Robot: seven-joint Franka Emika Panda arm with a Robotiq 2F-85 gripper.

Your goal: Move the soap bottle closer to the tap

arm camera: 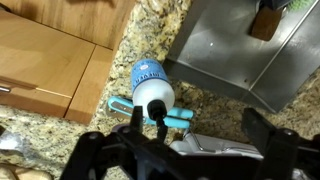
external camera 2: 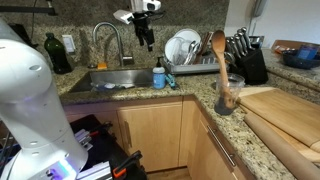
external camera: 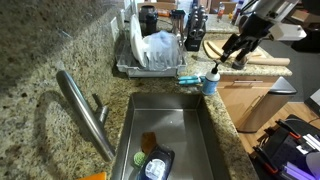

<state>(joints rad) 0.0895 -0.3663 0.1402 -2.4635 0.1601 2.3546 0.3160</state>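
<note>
The soap bottle (external camera: 211, 82), white with a blue label and a dark pump head, stands on the granite counter at the sink's corner, next to a teal-handled tool (external camera: 188, 79). It also shows in an exterior view (external camera 2: 159, 77) and from above in the wrist view (arm camera: 153, 88). The steel tap (external camera: 85, 110) stands across the sink from the bottle; its curved spout also shows in an exterior view (external camera 2: 108, 40). My gripper (external camera: 240, 52) hangs open and empty in the air above the bottle (external camera 2: 146, 35). In the wrist view its fingers (arm camera: 200, 140) are spread wide, and the pump head lies near one finger.
The steel sink (external camera: 175, 110) holds a dark object and a sponge. A dish rack (external camera: 150, 50) with plates stands behind the bottle. A knife block (external camera 2: 245, 55) and a jar with a wooden spoon (external camera 2: 222, 70) stand on the counter. Wooden cabinet fronts (arm camera: 50, 60) lie below the counter edge.
</note>
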